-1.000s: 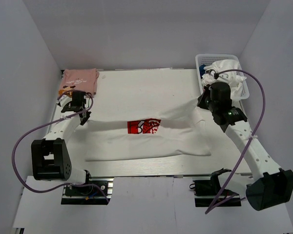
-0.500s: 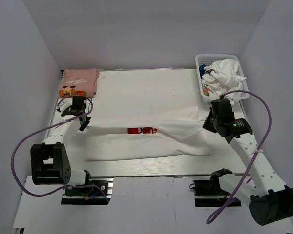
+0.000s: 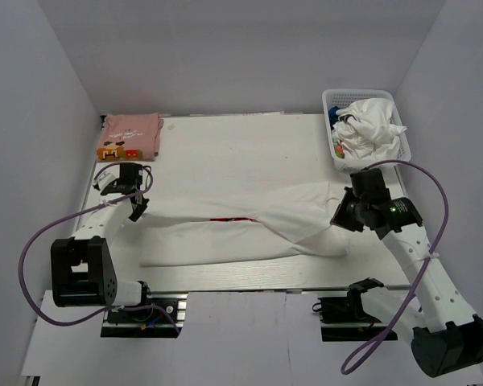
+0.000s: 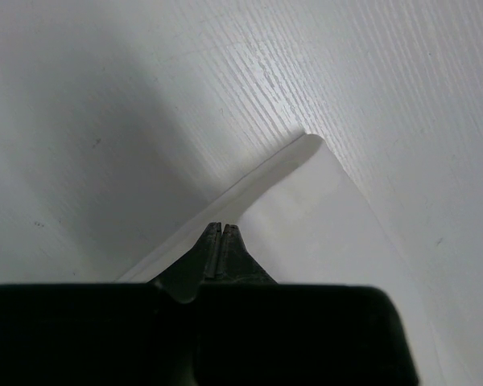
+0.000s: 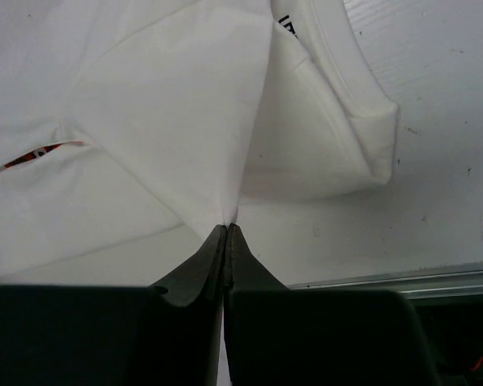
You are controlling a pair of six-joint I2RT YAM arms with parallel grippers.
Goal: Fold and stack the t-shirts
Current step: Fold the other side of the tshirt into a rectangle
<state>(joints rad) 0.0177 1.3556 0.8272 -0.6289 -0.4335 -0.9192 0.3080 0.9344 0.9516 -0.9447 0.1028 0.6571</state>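
A: Which step?
B: Mid-fold: the left fingers (image 4: 212,253) and right fingers (image 5: 213,259) each pinch closed on the white t-shirt (image 3: 225,241), stretched across the worktop's (image 3: 225,141) middle.
A: Next?
B: Likely lay the held edge toward the near edge, then release.

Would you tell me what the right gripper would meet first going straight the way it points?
The white t-shirt that the right gripper pinches; its cloth lies directly ahead, probably with the table just beneath.
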